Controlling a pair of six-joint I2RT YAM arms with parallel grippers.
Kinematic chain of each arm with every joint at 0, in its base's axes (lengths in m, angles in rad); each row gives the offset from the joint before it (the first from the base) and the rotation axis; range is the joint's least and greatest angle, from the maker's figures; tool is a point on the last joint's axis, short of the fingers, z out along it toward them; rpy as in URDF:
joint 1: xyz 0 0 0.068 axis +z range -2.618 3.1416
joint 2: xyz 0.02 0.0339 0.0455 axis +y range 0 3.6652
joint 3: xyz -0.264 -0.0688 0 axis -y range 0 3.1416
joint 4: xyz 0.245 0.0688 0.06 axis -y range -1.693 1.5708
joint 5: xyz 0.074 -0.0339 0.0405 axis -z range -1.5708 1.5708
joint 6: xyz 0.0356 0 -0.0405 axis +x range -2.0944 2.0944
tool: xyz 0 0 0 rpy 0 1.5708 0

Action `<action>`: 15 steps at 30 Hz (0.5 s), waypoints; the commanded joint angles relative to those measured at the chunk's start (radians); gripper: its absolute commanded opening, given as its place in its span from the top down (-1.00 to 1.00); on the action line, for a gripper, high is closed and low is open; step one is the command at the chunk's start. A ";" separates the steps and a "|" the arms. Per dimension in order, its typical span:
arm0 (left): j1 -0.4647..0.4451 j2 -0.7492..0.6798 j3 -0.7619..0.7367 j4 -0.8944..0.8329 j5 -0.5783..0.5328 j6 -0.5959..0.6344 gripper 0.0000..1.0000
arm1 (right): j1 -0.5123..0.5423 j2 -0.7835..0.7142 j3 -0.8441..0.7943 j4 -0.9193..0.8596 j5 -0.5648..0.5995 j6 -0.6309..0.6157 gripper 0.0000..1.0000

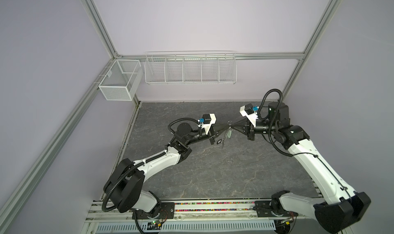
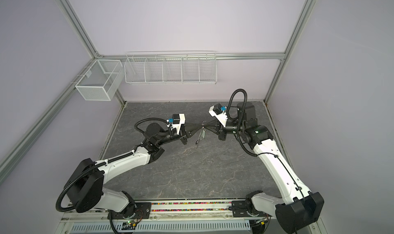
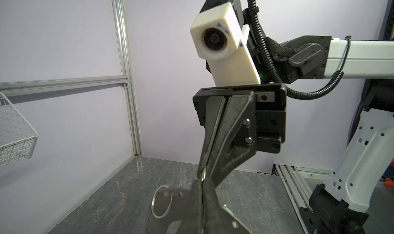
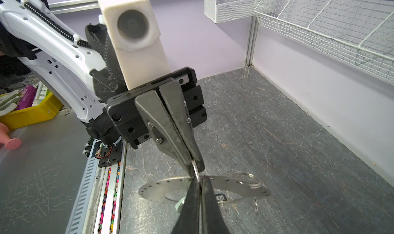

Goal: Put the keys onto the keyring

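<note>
The keyring (image 4: 157,190), a flat grey disc with small rim holes, hangs above the table between both arms; in both top views it shows edge-on (image 1: 225,136) (image 2: 200,136). My left gripper (image 3: 201,182) (image 1: 227,127) is shut on the disc (image 3: 168,213). My right gripper (image 4: 200,179) (image 1: 232,127) meets it tip to tip, shut on a small wire ring (image 4: 195,169) at the disc's rim. Another split ring (image 4: 247,179) (image 3: 161,201) sits through a rim hole. A black tag (image 4: 219,197) and a pale tag (image 4: 181,204) hang below the disc; the keys' blades are hidden.
A white mesh basket (image 1: 119,81) hangs on the left wall and a long wire rack (image 1: 189,68) on the back wall. A rail with coloured beads (image 1: 213,206) runs along the front edge. A yellow bin (image 4: 32,113) stands off the table beside the left arm's base.
</note>
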 commanded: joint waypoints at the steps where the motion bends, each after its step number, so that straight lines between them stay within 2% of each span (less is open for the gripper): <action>1: 0.003 -0.003 0.042 -0.001 -0.008 0.021 0.93 | -0.001 -0.006 0.012 -0.066 -0.031 -0.042 0.87; 5: 0.003 -0.033 0.056 -0.124 -0.039 0.099 0.43 | 0.000 -0.006 0.046 -0.148 0.019 -0.080 0.87; 7: 0.003 -0.054 0.066 -0.197 -0.056 0.146 0.31 | 0.000 -0.004 0.057 -0.185 0.035 -0.095 0.87; 15: -0.008 -0.114 0.242 -0.797 -0.100 0.545 0.32 | 0.013 0.034 0.122 -0.344 0.105 -0.162 0.87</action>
